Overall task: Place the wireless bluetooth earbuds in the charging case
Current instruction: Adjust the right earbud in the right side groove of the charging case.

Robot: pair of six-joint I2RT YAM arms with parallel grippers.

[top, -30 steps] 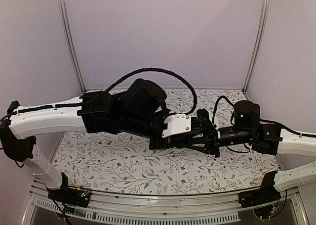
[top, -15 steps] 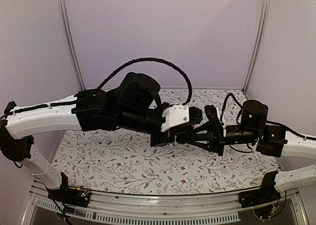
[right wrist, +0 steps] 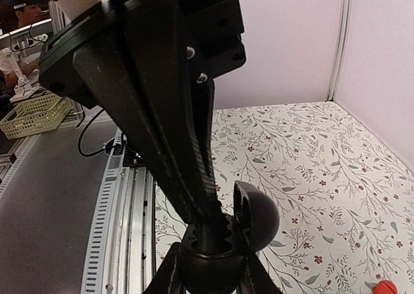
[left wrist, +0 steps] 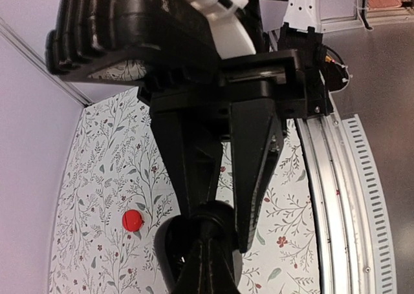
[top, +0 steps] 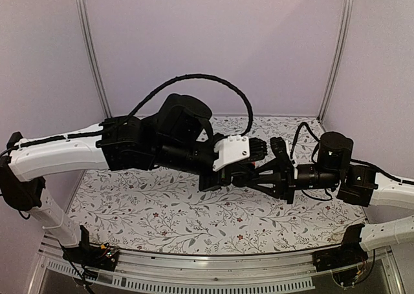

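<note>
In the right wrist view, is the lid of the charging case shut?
No, the lid of the charging case stands raised and open, and the left pincer reaches down into the case.

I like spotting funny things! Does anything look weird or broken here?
Nothing broken or spilled. One odd sight: the open charging case is up in the air, pinched by the right gripper, with the left gripper's shut tips poking inside.

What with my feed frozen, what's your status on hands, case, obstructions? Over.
Left hand shut, tips in the open charging case. Right hand shut on the case, off the table. Earbuds not seen; red disc lies clear.
</note>
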